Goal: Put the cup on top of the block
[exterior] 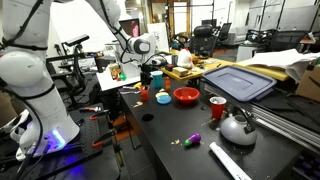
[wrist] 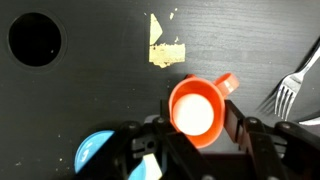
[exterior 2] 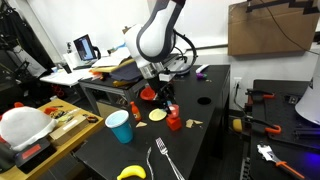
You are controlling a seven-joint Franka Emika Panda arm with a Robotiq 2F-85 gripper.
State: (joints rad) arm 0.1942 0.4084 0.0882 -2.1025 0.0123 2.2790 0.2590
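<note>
The small orange-red cup [wrist: 195, 108] with its pale inside sits between my gripper's [wrist: 196, 122] two fingers, handle pointing up right. The fingers press on both sides of it, so the gripper is shut on the cup. In an exterior view the gripper [exterior 2: 168, 106] hangs straight down over the dark table, with the cup [exterior 2: 173, 118] at its tips and a small red shape, seemingly the block [exterior 2: 175, 127], right beneath it. In the wrist view the block is hidden under the cup. The cup also shows small under the gripper [exterior: 149, 80] in an exterior view [exterior: 143, 94].
A light blue cup [exterior 2: 120, 126] stands close beside the gripper [wrist: 95, 150]. A fork [wrist: 285, 90], yellow scraps [wrist: 165, 50] and a round hole [wrist: 35, 38] are nearby. A red bowl [exterior: 186, 96], red mug [exterior: 217, 107] and kettle [exterior: 237, 128] stand further along the table.
</note>
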